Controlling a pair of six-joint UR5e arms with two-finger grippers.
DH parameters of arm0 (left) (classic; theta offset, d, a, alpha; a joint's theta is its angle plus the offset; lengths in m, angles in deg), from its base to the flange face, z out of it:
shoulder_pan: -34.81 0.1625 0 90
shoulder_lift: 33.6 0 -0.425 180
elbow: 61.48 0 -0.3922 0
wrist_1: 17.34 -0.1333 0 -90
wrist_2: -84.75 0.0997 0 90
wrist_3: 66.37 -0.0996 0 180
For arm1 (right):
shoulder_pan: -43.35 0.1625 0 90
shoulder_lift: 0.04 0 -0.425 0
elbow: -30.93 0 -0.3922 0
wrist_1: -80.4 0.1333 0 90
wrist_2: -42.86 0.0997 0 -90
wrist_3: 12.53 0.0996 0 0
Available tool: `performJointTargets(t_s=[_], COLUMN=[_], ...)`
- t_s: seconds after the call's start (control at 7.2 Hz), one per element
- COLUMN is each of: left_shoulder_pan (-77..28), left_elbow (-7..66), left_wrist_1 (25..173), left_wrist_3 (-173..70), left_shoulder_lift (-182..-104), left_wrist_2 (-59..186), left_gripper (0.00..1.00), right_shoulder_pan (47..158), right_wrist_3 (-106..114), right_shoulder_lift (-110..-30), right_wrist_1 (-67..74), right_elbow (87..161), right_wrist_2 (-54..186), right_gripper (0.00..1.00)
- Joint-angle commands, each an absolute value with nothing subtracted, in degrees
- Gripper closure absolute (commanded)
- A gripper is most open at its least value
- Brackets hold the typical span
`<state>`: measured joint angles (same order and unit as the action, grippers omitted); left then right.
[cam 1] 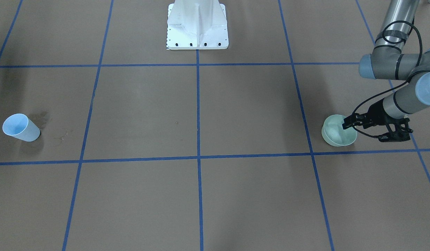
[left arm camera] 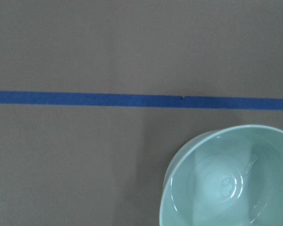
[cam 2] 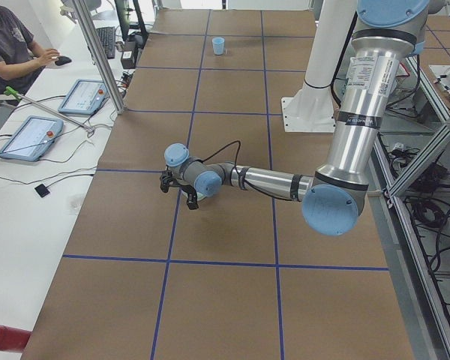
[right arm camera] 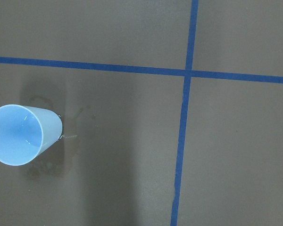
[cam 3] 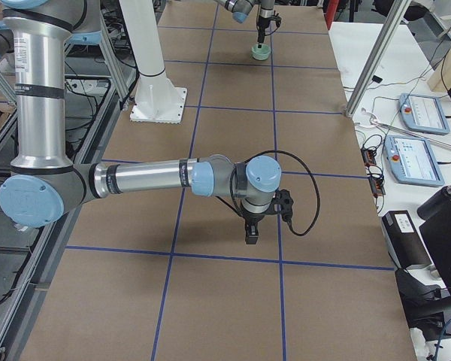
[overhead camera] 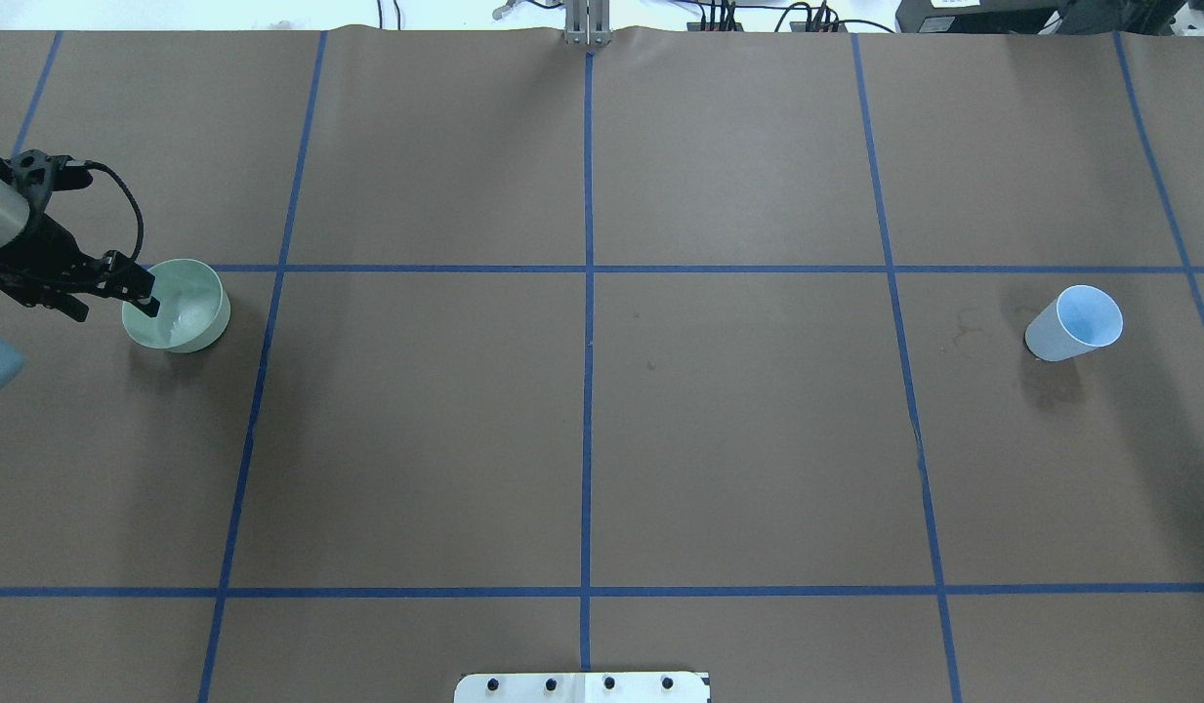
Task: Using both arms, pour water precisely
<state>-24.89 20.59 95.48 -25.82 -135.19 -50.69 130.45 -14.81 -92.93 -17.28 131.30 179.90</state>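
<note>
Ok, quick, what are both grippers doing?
Left gripper: at the bowl's rim; open; whether it is starting to close cannot be told.
Right gripper: held open above the table.

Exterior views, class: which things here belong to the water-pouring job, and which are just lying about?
Job: green bowl, water in it, blue cup, left gripper, right gripper.
Lying about: tablets, white pedestal.

Silver-grey arms (cam 2: 352, 142), light-blue joint caps (cam 2: 328, 210), black cables (overhead camera: 138, 220)
</note>
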Motion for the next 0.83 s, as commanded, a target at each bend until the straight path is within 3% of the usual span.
performJointTargets(t_s=[0.0,0.14,0.42,0.69], left_shoulder_pan=[-24.78,-24.78,-24.87,-24.87], left_elbow=[20.25,20.34,21.82,29.36], left_wrist_1=[95.51,95.51,95.51,93.76], left_wrist_3=[-25.76,-25.76,-25.24,-18.44], left_shoulder_lift=[-135.38,-135.38,-137.12,-138.44], left_wrist_2=[-50.69,-50.78,-51.30,-53.05], left_gripper=[0.88,1.00,1.00,1.00], right_shoulder_pan=[130.45,130.45,130.45,130.45], right_wrist_3=[-14.82,-14.82,-14.73,-14.81], right_shoulder_lift=[-92.94,-92.94,-92.94,-92.94], right_wrist_1=[-17.33,-17.33,-17.33,-17.33], right_elbow=[131.39,131.39,131.39,132.09], right_wrist_2=[179.97,179.97,179.97,179.97], right_gripper=[0.00,0.00,0.00,0.00])
